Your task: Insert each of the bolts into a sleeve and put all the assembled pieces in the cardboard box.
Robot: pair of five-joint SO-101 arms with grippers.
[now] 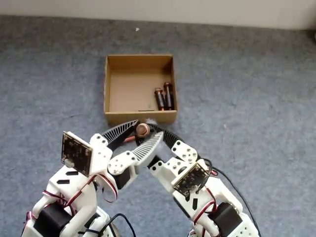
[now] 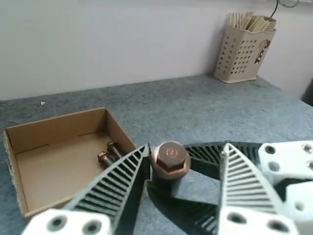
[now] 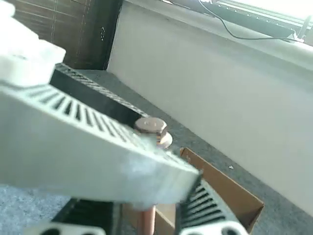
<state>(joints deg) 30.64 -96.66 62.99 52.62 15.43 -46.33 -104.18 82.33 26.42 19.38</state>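
A copper bolt (image 1: 142, 130) (image 2: 170, 157) (image 3: 150, 126) stands head-up in a dark sleeve (image 2: 166, 185) (image 3: 146, 220), just in front of the cardboard box (image 1: 106, 89) (image 2: 58, 127) (image 3: 220, 188). My right gripper (image 1: 151, 133) (image 3: 146, 215) is shut on the bolt just below its head. My left gripper (image 1: 148, 129) (image 2: 186, 152) is open around the bolt head: its dark finger touches the head, its white finger stands apart. Two assembled pieces (image 1: 164, 97) (image 2: 108, 152) lie side by side in the box by its right wall.
Grey carpet (image 1: 247, 98) covers the table on all sides of the box. A perforated holder of wooden sticks (image 2: 244, 46) stands against the wall behind the table. Both arm bodies crowd the near edge.
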